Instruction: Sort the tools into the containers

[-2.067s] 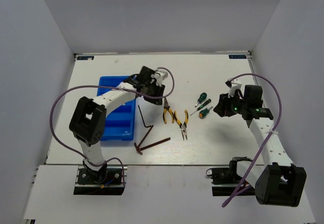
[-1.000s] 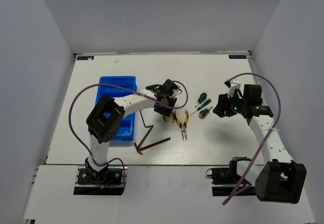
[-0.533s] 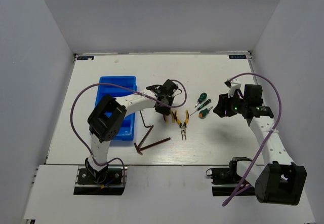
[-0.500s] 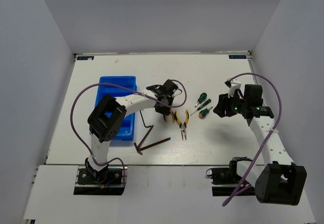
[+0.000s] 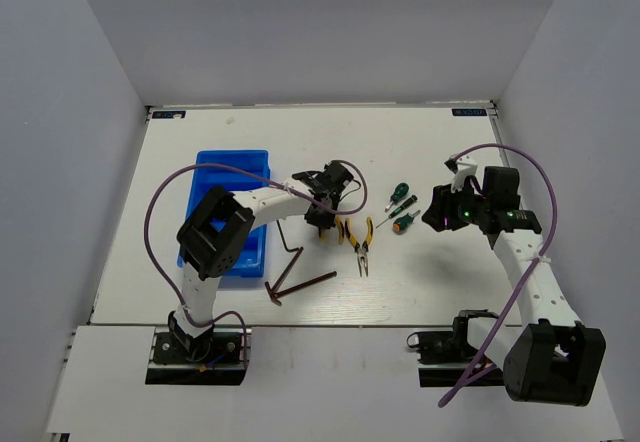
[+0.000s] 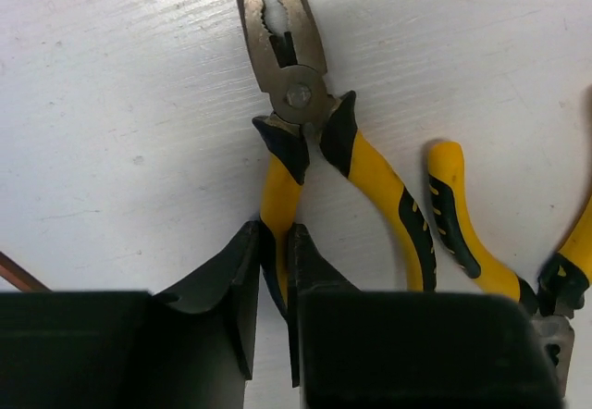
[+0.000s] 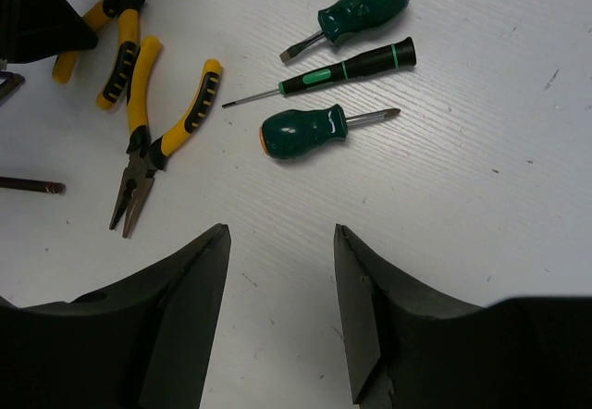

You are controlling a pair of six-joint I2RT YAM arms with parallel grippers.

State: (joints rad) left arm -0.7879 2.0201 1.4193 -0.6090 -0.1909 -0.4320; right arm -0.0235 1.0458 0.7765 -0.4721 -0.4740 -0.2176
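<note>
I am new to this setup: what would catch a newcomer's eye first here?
The left gripper pinches one handle of the yellow-handled pliers mid-table, a second pair beside them. The blue bin sits to the left; three green screwdrivers lie to the right, before the open right gripper.

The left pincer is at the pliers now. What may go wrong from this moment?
1. The left pincer grips only one handle of the pliers; when lifted, they may swing or slip out.
2. The second pliers lie close beside and may be dragged along.
3. The handles stand apart, so the pliers may not fit a narrow compartment of the blue bin.
</note>
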